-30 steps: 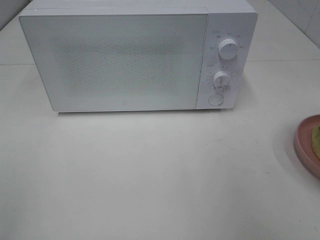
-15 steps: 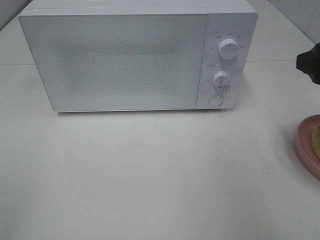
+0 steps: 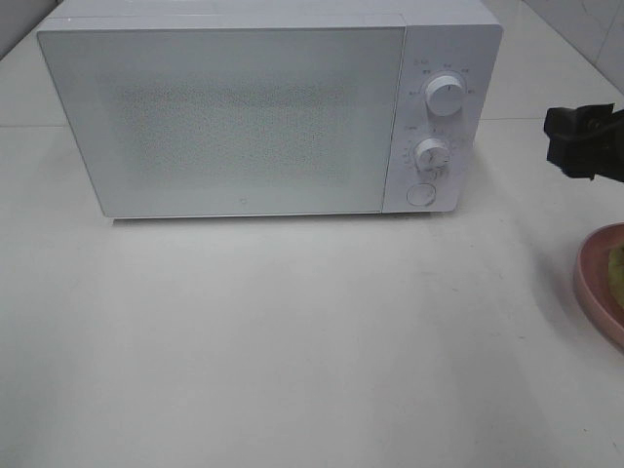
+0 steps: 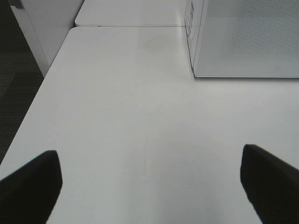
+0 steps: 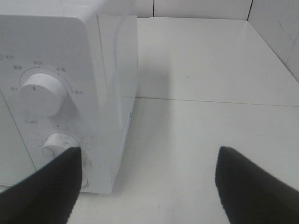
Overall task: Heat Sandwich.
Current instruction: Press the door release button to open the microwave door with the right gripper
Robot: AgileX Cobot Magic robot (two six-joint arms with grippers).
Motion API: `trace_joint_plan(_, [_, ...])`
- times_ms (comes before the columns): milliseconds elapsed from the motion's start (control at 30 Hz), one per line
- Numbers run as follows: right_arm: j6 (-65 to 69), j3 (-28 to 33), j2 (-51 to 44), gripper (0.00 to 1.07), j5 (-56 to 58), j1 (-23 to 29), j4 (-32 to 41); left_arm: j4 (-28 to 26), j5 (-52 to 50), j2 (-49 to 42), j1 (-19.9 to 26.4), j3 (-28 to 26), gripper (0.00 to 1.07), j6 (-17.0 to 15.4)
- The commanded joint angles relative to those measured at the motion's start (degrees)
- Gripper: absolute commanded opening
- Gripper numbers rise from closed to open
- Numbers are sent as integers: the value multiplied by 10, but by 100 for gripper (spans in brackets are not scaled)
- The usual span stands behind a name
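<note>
White table [image 3: 292, 341], near part bare. Left gripper [image 4: 149, 186] shows only in its wrist view: black fingers [image 4: 29, 185] wide apart with nothing between them, hanging over bare tabletop, with the front corner of the microwave [image 4: 247, 42] farther ahead. At the right edge of the high view a pink plate [image 3: 588, 288] sits on the table, cut off by the frame. The sandwich [image 3: 616, 273] lies on it, only a yellow-green sliver in view. Right gripper [image 5: 148, 186] enters from the right edge, beyond the plate and apart from it. Its jaws are spread and empty, facing the microwave's control side. The microwave stands at the back of the table, white, door closed, with a dotted window. Control panel on its right side: upper knob [image 3: 446, 96], lower knob [image 3: 431, 154], round button [image 3: 420, 194] under them. A seam crosses the tabletop behind it, tiled wall [image 3: 595, 29] at far right
</note>
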State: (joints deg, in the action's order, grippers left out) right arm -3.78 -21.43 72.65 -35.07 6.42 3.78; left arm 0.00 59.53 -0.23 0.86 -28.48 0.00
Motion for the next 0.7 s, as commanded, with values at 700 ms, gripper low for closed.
trace_joint_plan(700, [-137, 43, 132, 76, -248, 256, 303, 0, -2, -15, 2, 1, 98, 0])
